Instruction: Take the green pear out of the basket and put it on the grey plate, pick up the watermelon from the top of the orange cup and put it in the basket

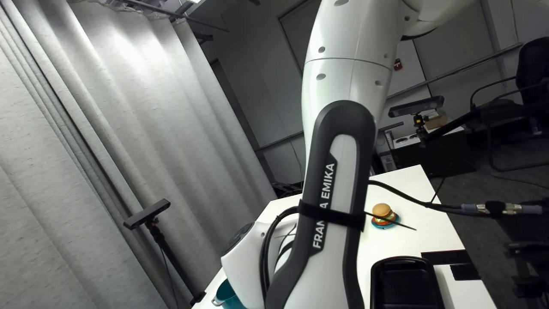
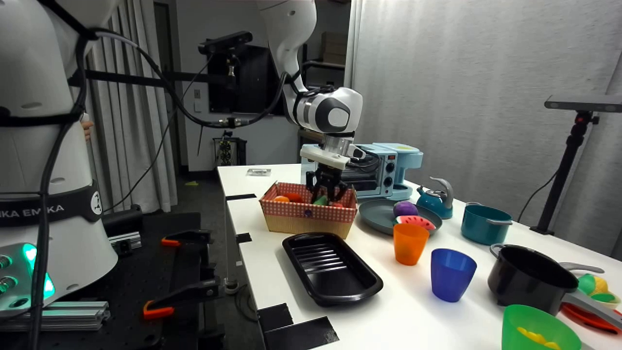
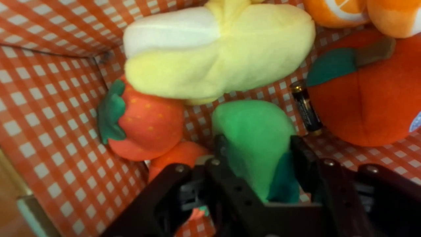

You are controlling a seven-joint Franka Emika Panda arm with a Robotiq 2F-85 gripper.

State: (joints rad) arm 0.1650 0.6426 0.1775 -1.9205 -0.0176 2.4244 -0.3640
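Observation:
The green pear (image 3: 258, 131) lies in the red-and-white checked basket (image 2: 308, 223), whose wall also shows in the wrist view (image 3: 42, 115). My gripper (image 3: 258, 144) reaches down into the basket. Its fingertips touch the pear on both sides, part-way closed on it. A bit of the pear (image 2: 320, 200) shows beside the gripper in an exterior view. The watermelon slice (image 2: 417, 222) appears just above the orange cup (image 2: 409, 248); I cannot tell what it rests on. The grey plate (image 2: 376, 218) lies behind them with a purple toy on it.
A banana (image 3: 223, 56), a strawberry (image 3: 148, 126), a battery (image 3: 306, 107) and a red-orange fruit (image 3: 361, 98) surround the pear. The black tray (image 2: 335, 272) stands before the basket. A toaster oven (image 2: 357, 175) is behind. A blue cup (image 2: 452, 277) and black pot (image 2: 529, 282) are right.

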